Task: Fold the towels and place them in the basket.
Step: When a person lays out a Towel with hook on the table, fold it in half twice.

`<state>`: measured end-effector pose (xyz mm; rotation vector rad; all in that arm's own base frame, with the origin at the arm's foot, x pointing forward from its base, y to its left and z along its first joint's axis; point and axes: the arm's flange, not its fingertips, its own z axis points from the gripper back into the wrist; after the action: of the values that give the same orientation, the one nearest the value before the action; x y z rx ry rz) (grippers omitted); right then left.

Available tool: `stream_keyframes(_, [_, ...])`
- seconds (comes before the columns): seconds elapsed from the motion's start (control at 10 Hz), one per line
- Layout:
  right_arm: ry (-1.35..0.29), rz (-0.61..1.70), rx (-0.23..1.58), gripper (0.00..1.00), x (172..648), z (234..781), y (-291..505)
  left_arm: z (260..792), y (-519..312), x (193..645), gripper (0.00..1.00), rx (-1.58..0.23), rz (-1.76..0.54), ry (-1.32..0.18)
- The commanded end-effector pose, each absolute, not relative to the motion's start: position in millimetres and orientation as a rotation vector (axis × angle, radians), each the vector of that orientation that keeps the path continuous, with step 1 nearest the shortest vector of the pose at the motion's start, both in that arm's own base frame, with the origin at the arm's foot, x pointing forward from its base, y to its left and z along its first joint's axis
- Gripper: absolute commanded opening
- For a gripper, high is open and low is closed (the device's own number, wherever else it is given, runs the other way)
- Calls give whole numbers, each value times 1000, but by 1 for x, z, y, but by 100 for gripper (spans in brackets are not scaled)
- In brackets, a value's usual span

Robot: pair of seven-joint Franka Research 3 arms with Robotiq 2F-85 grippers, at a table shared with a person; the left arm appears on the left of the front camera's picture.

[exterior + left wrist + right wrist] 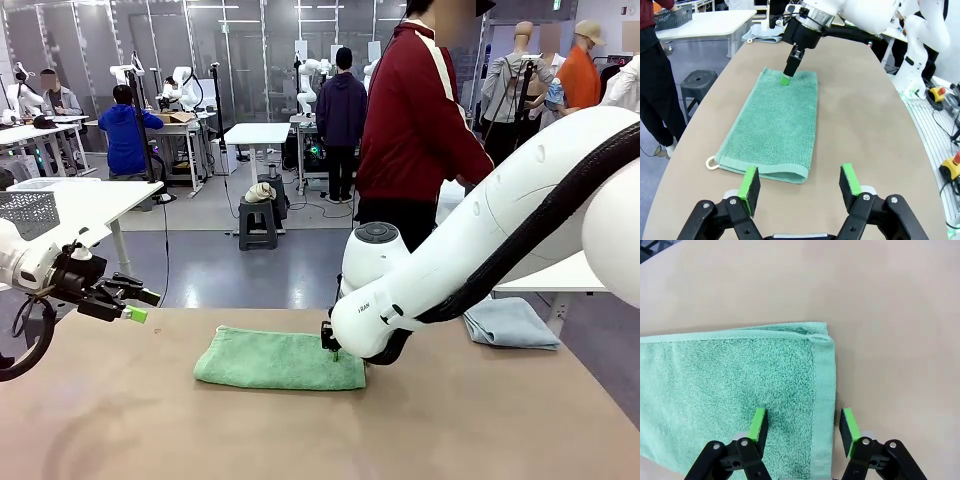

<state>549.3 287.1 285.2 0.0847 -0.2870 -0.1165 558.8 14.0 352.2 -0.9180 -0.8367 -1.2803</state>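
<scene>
Green towel [278, 360] lying flat on the tan surface [300, 440], doubled over already by the look of the layered edge, long axis running across the front view from the left arm's side toward the right arm's side. Second towel, light blue-grey [510, 322], resting folded at the far right of the surface, well apart from the green one; basket not made out near either.

Right gripper [801, 424] down at the green towel's right-hand short end, fingers parted and straddling the hemmed border: one green pad [759, 422] pressed on the terry, the other [846, 424] just outside the hem over bare surface. Nothing clenched yet; cloth lies between the fingers, ungripped. Same contact seen from the left wrist view, a green fingertip touching the towel's far end.

Left gripper [800, 187] hovering off the opposite short end, fingers spread and empty, the near hem and its small white hanging loop [711, 163] just ahead of the tips. In the front view, raised above the surface, short of the towel's left edge.

Judged from this: right arm the nearer, already at its end; left arm needing a short advance along the towel's long axis to reach its own hem. Next fold likely end to end
</scene>
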Motion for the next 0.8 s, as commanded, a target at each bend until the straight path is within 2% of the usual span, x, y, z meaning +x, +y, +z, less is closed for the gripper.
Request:
stream_keyframes(0.0, [-304,-162,52,73,553,283,295,354,15,562,81,-928,-1296,-833])
stream_keyframes(0.1, [-297,-153,56,73,553,282,295,354,15,562,81,-928,-1296,-833])
stream_keyframes(0.2, [-284,-165,52,54,554,282,295,354,15,562,81,-928,-1296,-833])
stream_keyframes(0.3, [-281,-166,54,54,555,282,295,354,15,562,81,-928,-1296,-833])
stream_keyframes(0.4, [-282,-180,35,35,555,282,294,354,15,562,81,-928,-1296,-833])
stream_keyframes(0.5, [-278,-190,23,52,556,281,293,354,15,562,81,-928,-1296,-833])
stream_keyframes(0.6, [-281,-197,12,16,556,280,292,354,15,562,81,-928,-1296,-833])
stream_keyframes(0.7, [-279,-199,11,36,556,279,291,354,15,562,81,-928,-1296,-833])
